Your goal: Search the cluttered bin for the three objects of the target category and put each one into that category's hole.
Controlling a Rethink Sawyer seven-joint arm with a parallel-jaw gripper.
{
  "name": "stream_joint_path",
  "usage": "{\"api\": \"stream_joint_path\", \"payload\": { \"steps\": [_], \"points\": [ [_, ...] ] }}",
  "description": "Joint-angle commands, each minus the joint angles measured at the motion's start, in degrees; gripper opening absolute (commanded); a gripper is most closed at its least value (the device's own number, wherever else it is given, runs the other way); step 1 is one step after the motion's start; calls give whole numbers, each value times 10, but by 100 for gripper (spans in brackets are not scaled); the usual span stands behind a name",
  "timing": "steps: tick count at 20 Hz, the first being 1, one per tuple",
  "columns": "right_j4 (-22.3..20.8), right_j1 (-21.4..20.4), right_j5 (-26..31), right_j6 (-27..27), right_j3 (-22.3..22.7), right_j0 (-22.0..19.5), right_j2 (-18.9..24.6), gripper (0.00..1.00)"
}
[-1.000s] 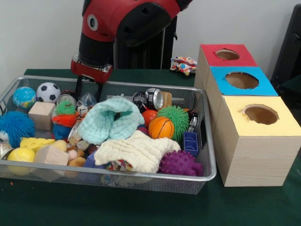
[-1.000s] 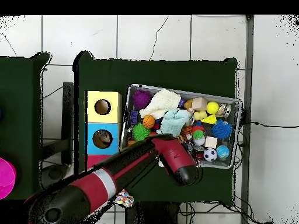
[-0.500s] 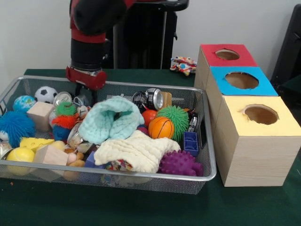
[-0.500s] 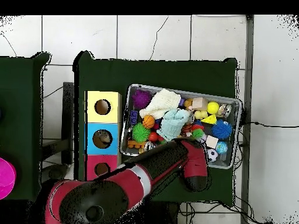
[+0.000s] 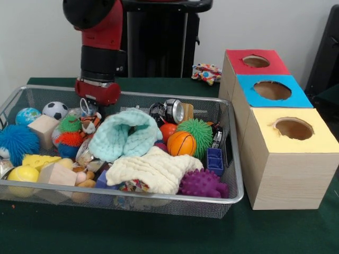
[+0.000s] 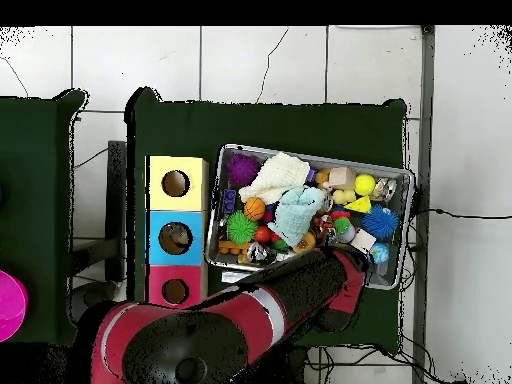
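At the bottom of the front view you see the green desk [image 5: 159,233] and, resting on it, the wire mesh bin [image 5: 233,159]. Along the bin's near edge, from lower left to lower right, lie a yellow ball [image 5: 22,174], a pale wooden block [image 5: 57,174], a cream folded cloth [image 5: 153,169] and a purple spiky ball [image 5: 204,183]. Just behind these you find a yellow cheese-shaped wedge [image 5: 39,160], a blue fuzzy ball [image 5: 17,142] at the left edge, a mint green cloth [image 5: 124,135] bunched in the middle, a small basketball [image 5: 181,143] touching a green spiky ball [image 5: 197,133], and a blue plastic block [image 5: 215,160] by the right wall. Farther back sit a wooden cube [image 5: 42,127], a globe ball [image 5: 26,115], a soccer ball [image 5: 54,110] and a shiny can [image 5: 174,110].

To the right of the bin stand three boxes in a row running away from you: the yellow-topped box [image 5: 312,143] nearest, then the blue-topped box [image 5: 296,98], then the red-topped box [image 5: 238,63], each with a round hole in its top. Which category is the target is not shown.

At the upper left, the red and black arm [image 5: 100,47] comes down to the bin's far left part, the gripper [image 5: 91,108] low among the clutter near the soccer ball. You cannot tell whether the fingers are spread or pressed together. Beyond the bin, a colourful small toy [image 5: 206,72] lies on the desk.
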Motion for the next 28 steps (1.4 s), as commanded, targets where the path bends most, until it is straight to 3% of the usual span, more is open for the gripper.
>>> {"api": "stream_joint_path", "payload": {
  "steps": [1,4,6,10,13,28],
  "points": [
    [87,10,-51,-155,7,-14,117,0],
    [119,11,-43,-189,17,-7,103,0],
    [187,23,-69,-245,27,-6,86,0],
    [443,109,-150,-371,75,58,-20,0],
    [543,163,-173,-380,89,97,-69,0],
    [736,263,-149,-386,161,213,-174,0]
  ]
}}
